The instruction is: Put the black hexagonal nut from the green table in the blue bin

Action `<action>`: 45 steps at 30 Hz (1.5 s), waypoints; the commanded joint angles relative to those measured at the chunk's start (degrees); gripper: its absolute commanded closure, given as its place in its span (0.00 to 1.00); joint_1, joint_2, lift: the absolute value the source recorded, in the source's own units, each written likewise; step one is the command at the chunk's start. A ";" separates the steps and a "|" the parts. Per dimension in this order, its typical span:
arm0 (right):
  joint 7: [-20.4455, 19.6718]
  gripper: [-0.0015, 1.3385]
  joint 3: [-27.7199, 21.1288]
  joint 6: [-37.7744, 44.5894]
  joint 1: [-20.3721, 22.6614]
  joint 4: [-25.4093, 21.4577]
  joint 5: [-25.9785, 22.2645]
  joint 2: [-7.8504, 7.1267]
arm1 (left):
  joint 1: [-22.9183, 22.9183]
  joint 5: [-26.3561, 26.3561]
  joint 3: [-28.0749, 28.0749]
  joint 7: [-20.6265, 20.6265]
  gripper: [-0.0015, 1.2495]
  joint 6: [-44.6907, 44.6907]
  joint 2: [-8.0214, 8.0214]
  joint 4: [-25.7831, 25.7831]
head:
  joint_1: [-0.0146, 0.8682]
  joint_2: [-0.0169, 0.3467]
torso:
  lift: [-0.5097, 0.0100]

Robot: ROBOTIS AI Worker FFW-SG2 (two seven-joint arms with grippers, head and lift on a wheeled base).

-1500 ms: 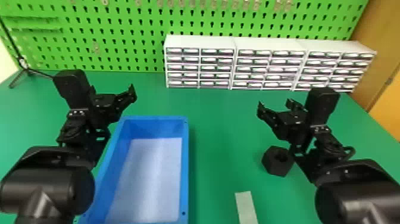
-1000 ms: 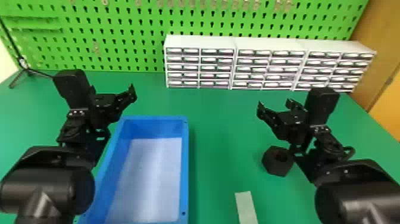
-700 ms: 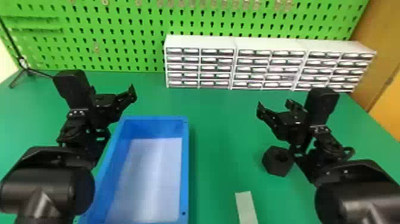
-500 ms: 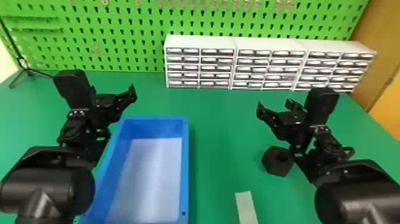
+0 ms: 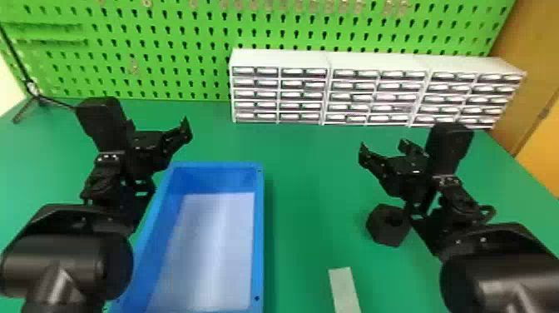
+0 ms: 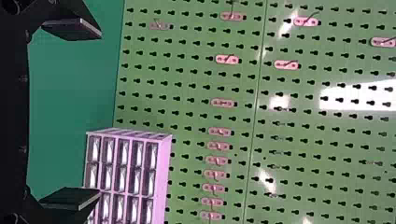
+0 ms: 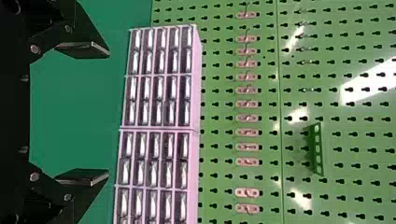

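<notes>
Got left gripper up by the blue bin, right gripper up near the black hexagonal nut on the green table. Pointing both at the pegboard, jaws wide open.

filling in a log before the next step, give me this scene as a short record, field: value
nut: black, hexagonal, on the green table, right of the bin
bin: blue, open-topped, on the table, nut not in it
left gripper: open, holding nothing, near the bin's far left corner
right gripper: open, holding nothing, farther forward than the nut
strip: pale, flat, on the table between bin and nut, nearer the robot
back: white drawer units before a green pegboard
task state: nut not yet grasped
</notes>
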 commanded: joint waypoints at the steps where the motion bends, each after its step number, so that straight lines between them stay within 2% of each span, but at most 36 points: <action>1: 0.05 0.28 0.00 0.02 0.07 0.05 0.00 0.00 | 0.00 0.00 0.03 0.00 0.08 0.00 0.00 0.00 | 0.80 0.07 | 0.79; 23: 0.05 0.28 0.00 0.81 0.07 -0.13 -0.35 -0.35 | 0.00 0.00 0.03 0.00 0.08 0.00 0.00 0.00 | 0.80 0.07 | 0.79; 30: 0.05 0.28 -0.35 4.15 0.07 -1.71 -0.70 -0.35 | 0.00 0.00 0.03 0.00 0.08 0.00 0.00 0.00 | 0.80 0.07 | 0.79; 36: -0.04 0.28 -1.58 11.18 0.42 -5.23 0.18 0.18 | 0.09 0.00 0.11 0.00 0.08 0.00 0.00 0.00 | 0.80 0.07 | 0.79; 43: -0.04 0.28 -3.07 26.56 -0.11 -11.03 1.76 1.05 | 0.09 0.00 0.20 0.00 0.08 0.00 0.00 0.00 | 0.80 0.07 | 0.79; 45: -0.13 0.28 -2.72 29.46 -0.29 -12.17 2.46 0.70 | 0.26 0.00 0.29 0.00 0.08 0.00 0.09 0.00 | 0.80 0.07 | 0.79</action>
